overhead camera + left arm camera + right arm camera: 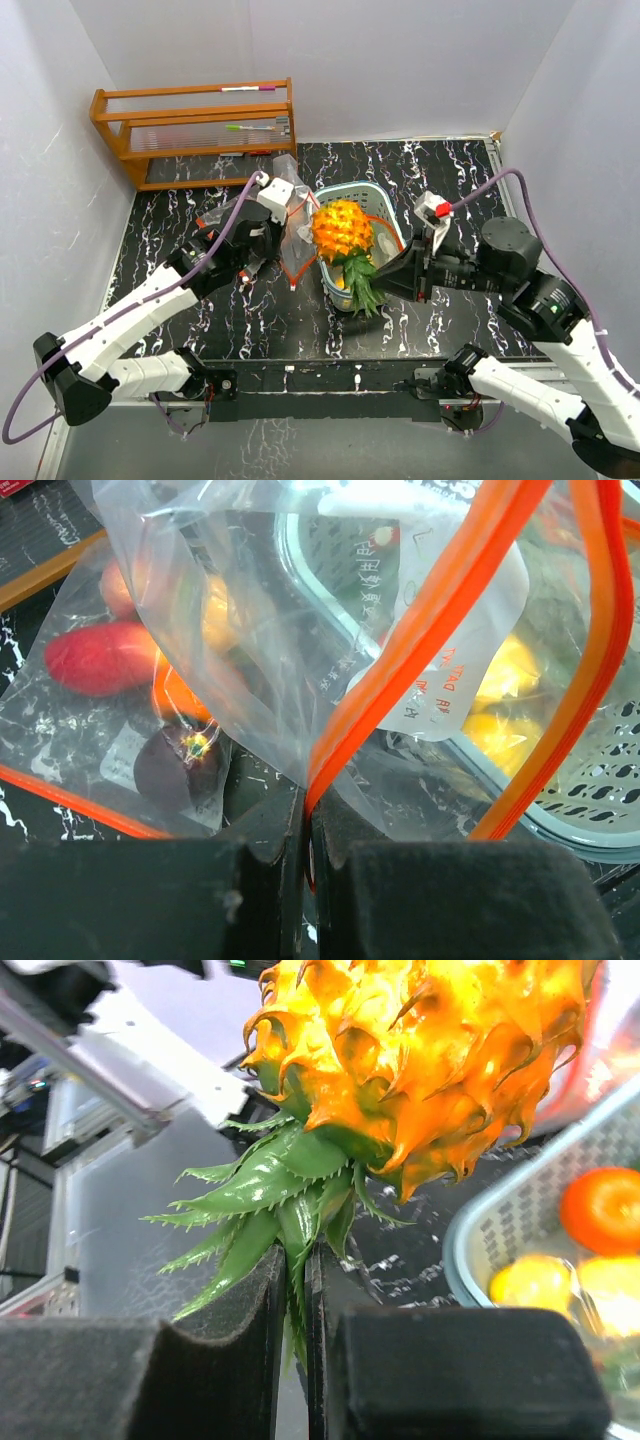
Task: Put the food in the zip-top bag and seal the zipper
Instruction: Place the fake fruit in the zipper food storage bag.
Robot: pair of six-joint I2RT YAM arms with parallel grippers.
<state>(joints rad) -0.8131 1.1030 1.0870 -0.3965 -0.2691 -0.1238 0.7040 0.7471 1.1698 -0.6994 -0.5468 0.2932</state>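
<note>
Pineapple [342,232] hangs mid-frame, leaves pinched in the right gripper [297,1270] — loading step; left gripper [306,820] clamps the zip-top bag [200,600] rim. Next, likely: steer it into the mouth.

The pineapple [430,1060] runs off the top edge of the right wrist view, and its leaf tips vanish between the fingers of the right gripper [297,1290]. From above, it covers much of the basket [358,186]. In the left wrist view, the fruits [100,658] look hazy through the bag [260,650], and the zipper [430,630] exits the top edge.
</note>
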